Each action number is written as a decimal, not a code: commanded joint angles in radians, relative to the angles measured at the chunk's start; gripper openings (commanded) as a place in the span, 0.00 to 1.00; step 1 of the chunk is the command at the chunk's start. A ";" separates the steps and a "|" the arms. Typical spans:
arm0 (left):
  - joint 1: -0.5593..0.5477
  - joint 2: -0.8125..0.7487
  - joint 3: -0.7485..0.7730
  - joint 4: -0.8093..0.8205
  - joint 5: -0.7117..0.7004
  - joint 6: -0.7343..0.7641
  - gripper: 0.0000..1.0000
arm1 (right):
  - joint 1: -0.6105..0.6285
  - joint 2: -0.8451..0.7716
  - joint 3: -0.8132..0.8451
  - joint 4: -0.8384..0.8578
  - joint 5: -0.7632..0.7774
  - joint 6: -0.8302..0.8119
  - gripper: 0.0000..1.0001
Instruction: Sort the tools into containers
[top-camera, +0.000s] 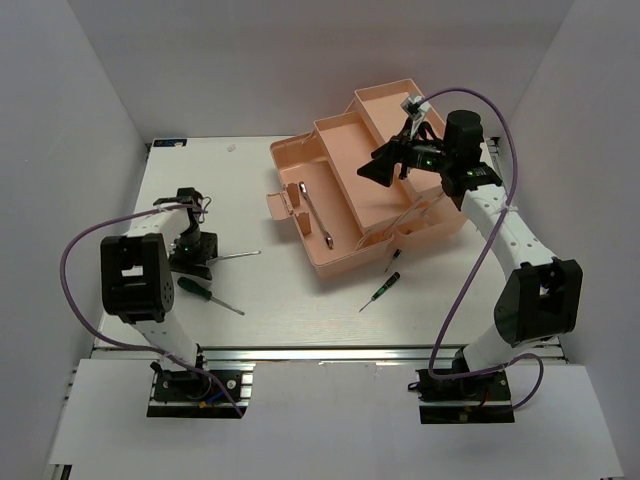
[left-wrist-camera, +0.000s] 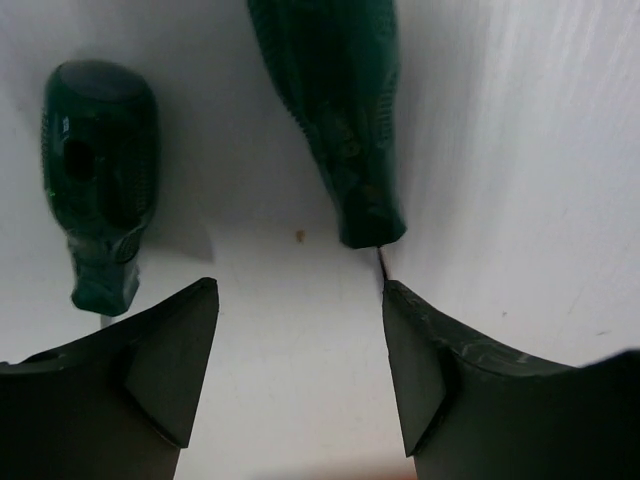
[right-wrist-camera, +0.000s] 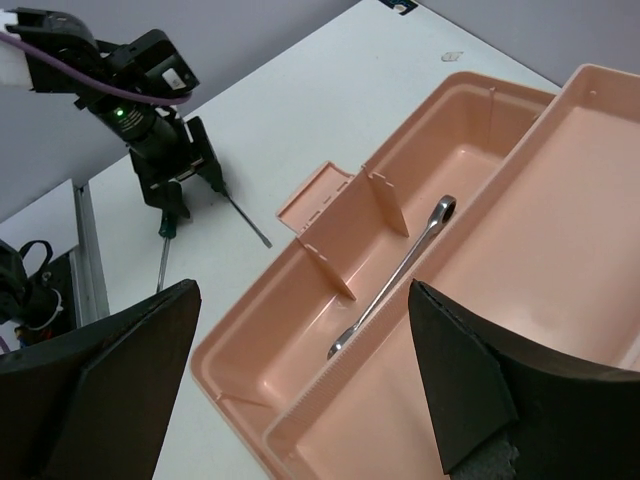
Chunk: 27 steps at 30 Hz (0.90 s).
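The salmon-pink toolbox (top-camera: 345, 135) lies open at the table's back right. A silver wrench (top-camera: 312, 212) rests in its long front compartment (right-wrist-camera: 290, 330). My right gripper (top-camera: 386, 167) hovers open above the box, nothing between its fingers (right-wrist-camera: 455, 380). My left gripper (top-camera: 195, 255) is low over the table at the left, open and empty. One green-handled screwdriver (left-wrist-camera: 330, 110) lies just ahead of its right finger (left-wrist-camera: 425, 375); a second green handle (left-wrist-camera: 95, 180) lies to the left. Two tiny screwdrivers (top-camera: 380, 292) lie in front of the box.
The box's small lid flap (top-camera: 278, 207) sticks out toward the left. The second long screwdriver (top-camera: 205, 293) lies near the left arm's base. White walls close in the table on three sides, and a purple cable loops off each arm.
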 joint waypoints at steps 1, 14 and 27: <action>0.003 0.048 0.063 -0.030 -0.087 0.007 0.76 | 0.003 -0.028 -0.008 0.024 -0.043 -0.003 0.89; 0.048 0.212 0.186 -0.044 -0.144 0.030 0.63 | -0.028 -0.083 -0.047 0.001 -0.055 -0.040 0.89; 0.031 0.036 0.074 0.125 0.051 0.265 0.00 | -0.054 -0.095 -0.051 -0.027 -0.069 -0.068 0.89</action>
